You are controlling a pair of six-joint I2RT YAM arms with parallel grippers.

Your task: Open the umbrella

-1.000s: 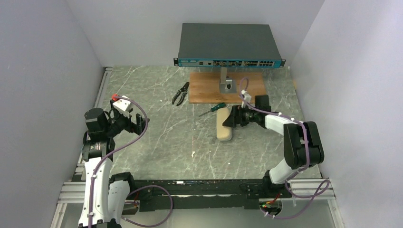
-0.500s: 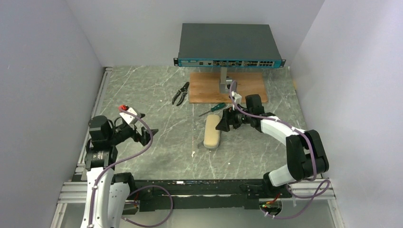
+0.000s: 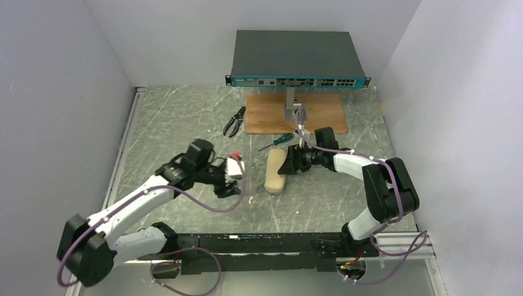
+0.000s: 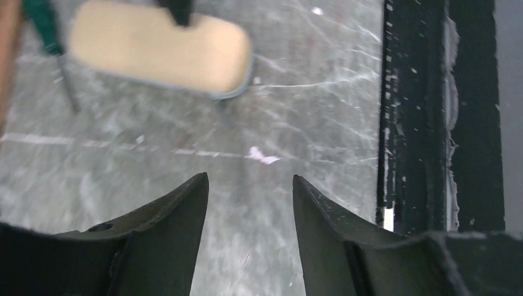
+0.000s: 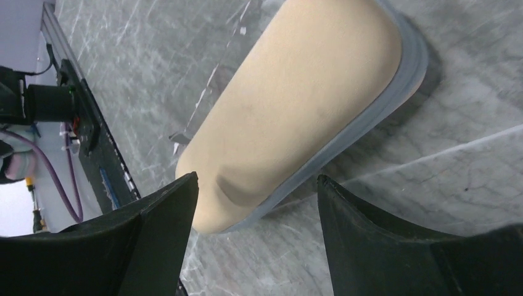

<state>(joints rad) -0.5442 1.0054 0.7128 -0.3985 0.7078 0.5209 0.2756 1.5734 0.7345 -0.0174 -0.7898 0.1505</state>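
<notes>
Presently, left arm: stretched low and rightward over the tabletop (image 3: 185, 123), forearm near level. Left pincer (image 3: 227, 187): released, fingers spread, nothing between them but bare stone in its wrist view.

Right arm: elbow folded back, forearm reaching leftward, wrist low. Right pincer (image 3: 291, 161): released, fingers wide apart, at the right long side of the sleeve (image 3: 274, 172).

Sleeve: beige oval, grey rim, flat on the tabletop at centre, long axis running near to far. Its rounded end lies just ahead of the right pincer's gap (contact cannot be told). It sits ahead of the left pincer, apart from it.

Umbrella: cannot tell whether it is inside the sleeve; no fabric, ribs or handle show.

Screwdriver (image 3: 280, 140): green handle, just beyond the sleeve's far end.
</notes>
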